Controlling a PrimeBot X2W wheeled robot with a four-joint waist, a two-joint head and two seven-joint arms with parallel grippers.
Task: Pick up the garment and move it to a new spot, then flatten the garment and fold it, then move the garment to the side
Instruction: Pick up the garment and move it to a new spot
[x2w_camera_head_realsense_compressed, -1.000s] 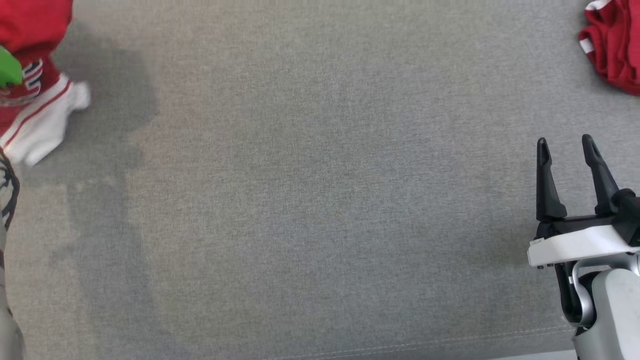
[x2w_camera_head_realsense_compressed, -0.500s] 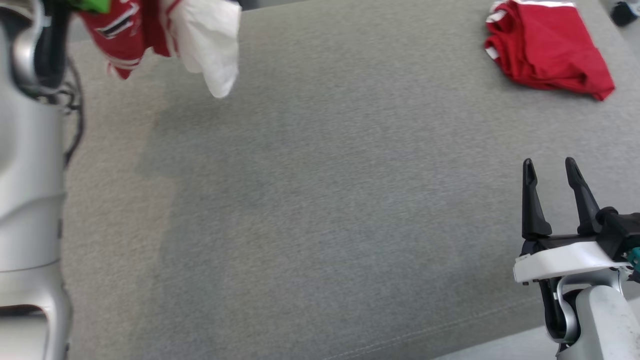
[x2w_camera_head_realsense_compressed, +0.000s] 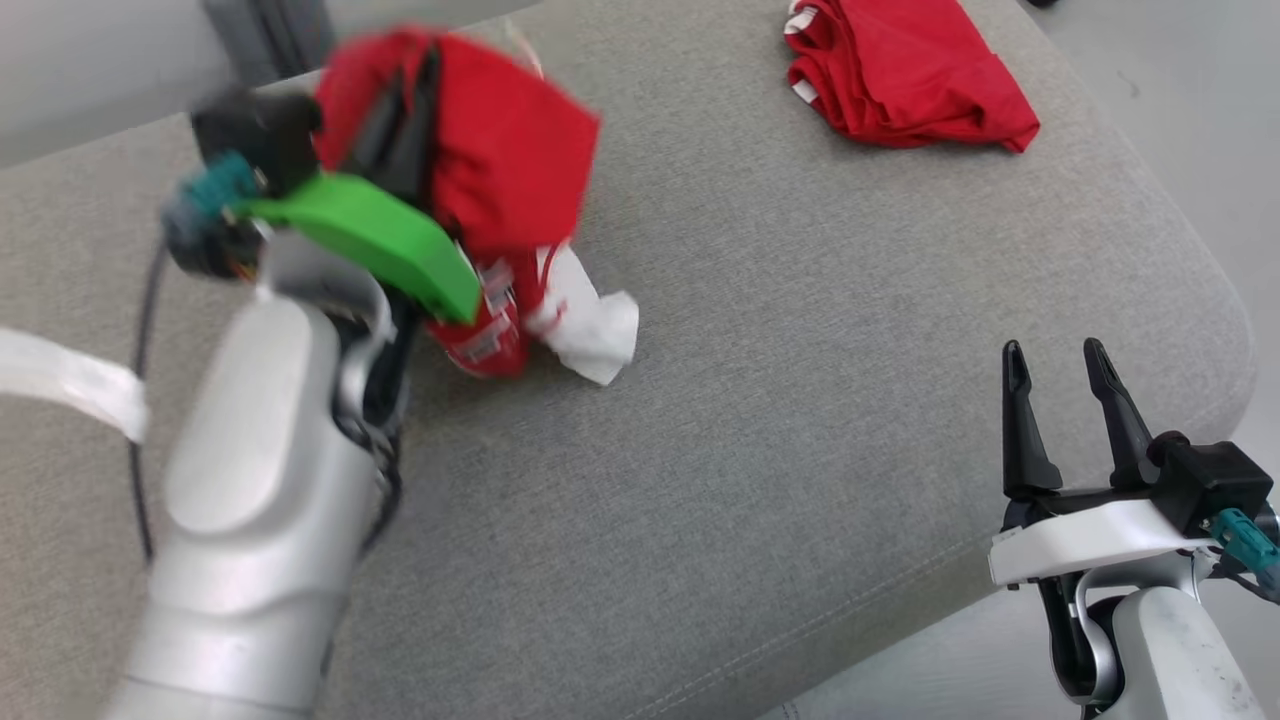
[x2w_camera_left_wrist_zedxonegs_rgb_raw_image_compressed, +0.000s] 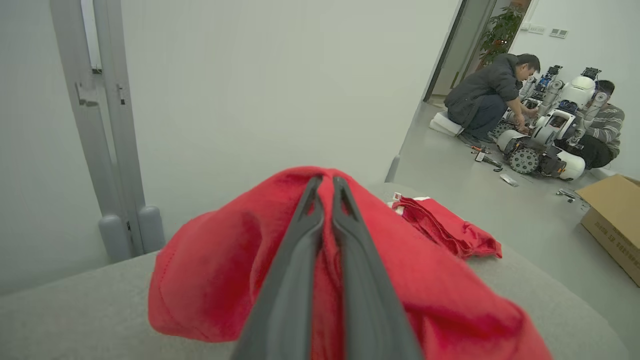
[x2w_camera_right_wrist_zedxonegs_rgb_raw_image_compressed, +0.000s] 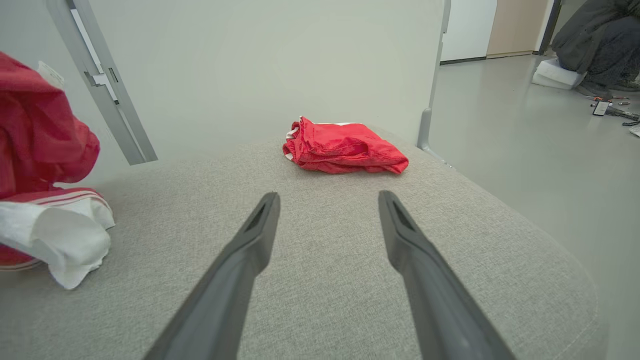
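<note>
Head view places the right gripper (x2w_camera_head_realsense_compressed: 1055, 350) nearest, at the front right edge of the grey cushion (x2w_camera_head_realsense_compressed: 800, 420), its fingers spread and empty. Further in, the left gripper (x2w_camera_left_wrist_zedxonegs_rgb_raw_image_compressed: 322, 180) is clamped on the garment (x2w_camera_head_realsense_compressed: 500, 170), a red piece with white trim: the fingers are pressed together through a red fold, the bulk is lifted, and the white end is draped onto the cushion left of centre. The first step, moving the garment to a new spot, is judged to be in hand. Next, a release onto open cushion is called for, then both grippers at the edges for flattening. Beyond, a second red garment (x2w_camera_head_realsense_compressed: 905, 80) is laid at the far right, well apart; people (x2w_camera_left_wrist_zedxonegs_rgb_raw_image_compressed: 487, 100) are seen further off.
</note>
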